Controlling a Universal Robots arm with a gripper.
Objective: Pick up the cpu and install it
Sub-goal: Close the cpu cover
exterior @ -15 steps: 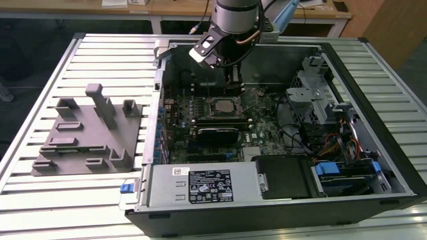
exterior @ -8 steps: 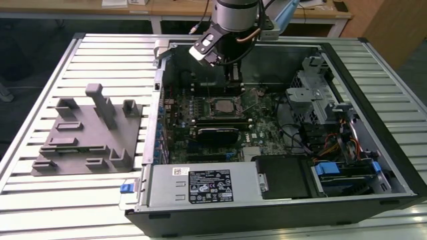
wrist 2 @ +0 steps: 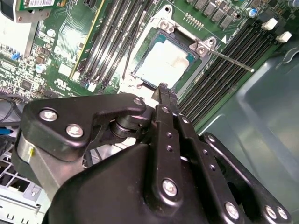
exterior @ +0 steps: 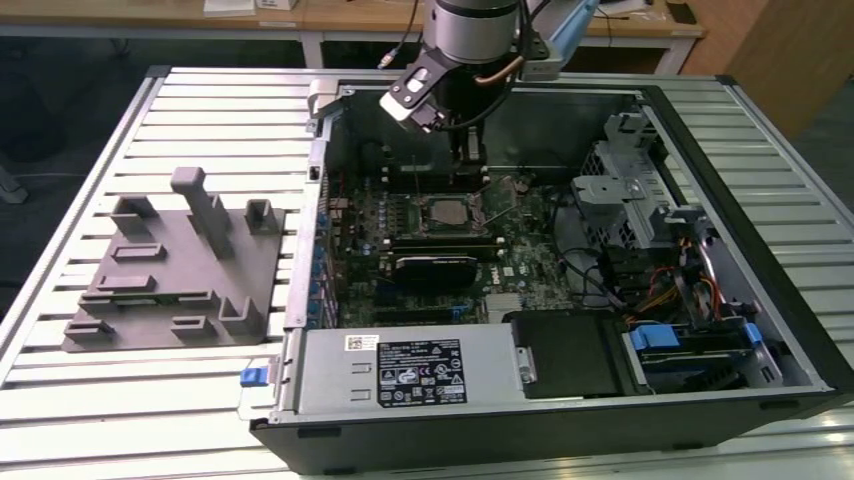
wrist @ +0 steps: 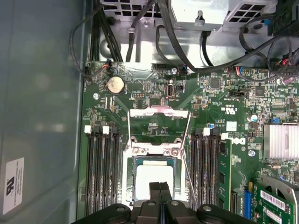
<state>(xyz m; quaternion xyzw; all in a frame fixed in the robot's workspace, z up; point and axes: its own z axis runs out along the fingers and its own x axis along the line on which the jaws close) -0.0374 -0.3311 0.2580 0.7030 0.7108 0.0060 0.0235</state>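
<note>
The cpu (wrist: 152, 179) is a pale silvery square lying flat in the motherboard socket (exterior: 446, 210), also seen in the second wrist view (wrist 2: 163, 63). The socket's metal load plate (wrist: 159, 113) is swung open and its thin lever (wrist: 187, 172) stands free beside it. My gripper (wrist: 160, 189) hovers just above the cpu's edge, its two black fingers pressed together with nothing between them. In the exterior view the gripper (exterior: 470, 168) reaches down into the open computer case just behind the socket.
Memory slots (wrist: 103, 172) flank the socket on both sides. A graphics card (exterior: 430, 268) and power supply (exterior: 400, 372) lie nearer the case front, drive cages (exterior: 627, 195) at the exterior view's right. A grey moulded tray (exterior: 174, 270) sits on the slatted table (exterior: 200, 110) at the exterior view's left.
</note>
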